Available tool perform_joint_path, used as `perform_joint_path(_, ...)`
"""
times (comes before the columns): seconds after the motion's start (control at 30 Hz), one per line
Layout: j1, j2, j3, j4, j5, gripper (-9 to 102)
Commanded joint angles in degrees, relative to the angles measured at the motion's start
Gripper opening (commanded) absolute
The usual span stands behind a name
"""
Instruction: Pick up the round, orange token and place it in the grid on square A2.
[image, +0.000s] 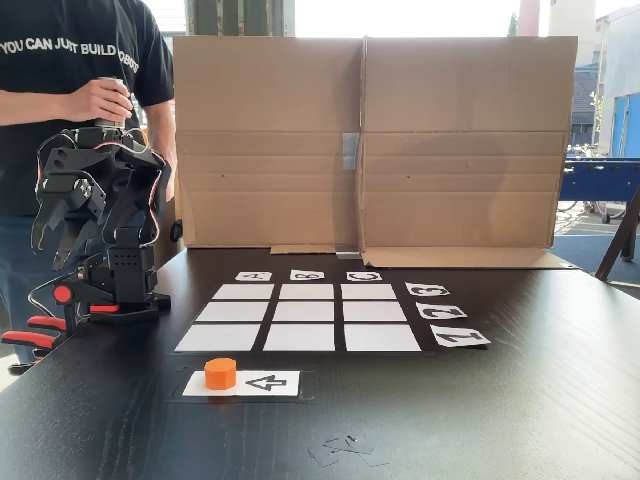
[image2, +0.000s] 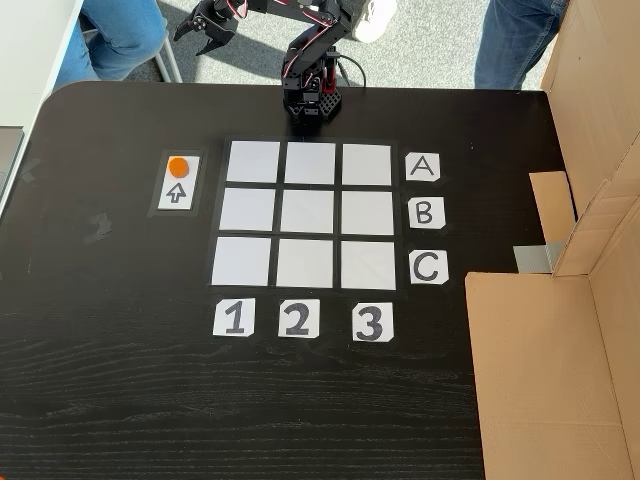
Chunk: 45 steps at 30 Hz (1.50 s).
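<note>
The gripper (image2: 205, 28) hangs empty with its jaws parted, raised beyond the table's far edge in the top-down fixed view, so the token (image2: 178, 167) lies nearer the camera and slightly left, on the arrow card (image2: 177, 194) left of the grid (image2: 309, 215), with square A2 (image2: 310, 164) two cells to its right.

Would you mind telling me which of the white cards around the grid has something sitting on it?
The arrow card, alone beside the grid: the orange token sits on it. The letter and number cards are bare.
</note>
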Motion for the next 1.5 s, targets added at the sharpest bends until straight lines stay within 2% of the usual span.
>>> perform_joint_path(0.0, -0.88, -4.39, -8.17, 3.78, 0.26, 29)
perform_joint_path(0.2, -2.20, -14.33, -21.71, 12.39, 0.18, 38)
perform_joint_path(0.3, -4.04, -18.98, -29.18, 16.52, 0.00, 38)
perform_joint_path(0.73, -17.40, -29.88, -35.42, 16.61, -6.86, 39)
perform_joint_path(1.47, -29.53, -50.89, -46.58, 16.70, -12.66, 45)
